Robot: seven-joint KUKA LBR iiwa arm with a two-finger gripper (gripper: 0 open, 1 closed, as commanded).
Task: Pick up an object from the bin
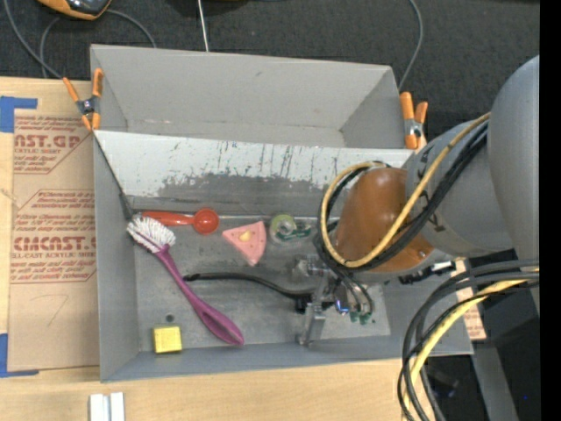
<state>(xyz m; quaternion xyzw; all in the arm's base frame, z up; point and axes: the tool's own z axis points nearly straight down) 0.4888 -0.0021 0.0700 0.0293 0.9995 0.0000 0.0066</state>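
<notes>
Just beside hand (317,316), black curved rod (237,279).

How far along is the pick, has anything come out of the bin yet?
Done: nothing lifted; the red spoon, pink brush, pink wedge and yellow block lie on the bin floor. In hand: the gripper is down at the view's lower right of the bin, by the end of a black curved piece. Left: a visible grip, then the lift out.

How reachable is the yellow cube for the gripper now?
Probably yes. The cube lies uncovered near the lower-left corner; only the brush handle lies between it and the gripper, passable from above. Nearby walls may crowd it.
</notes>
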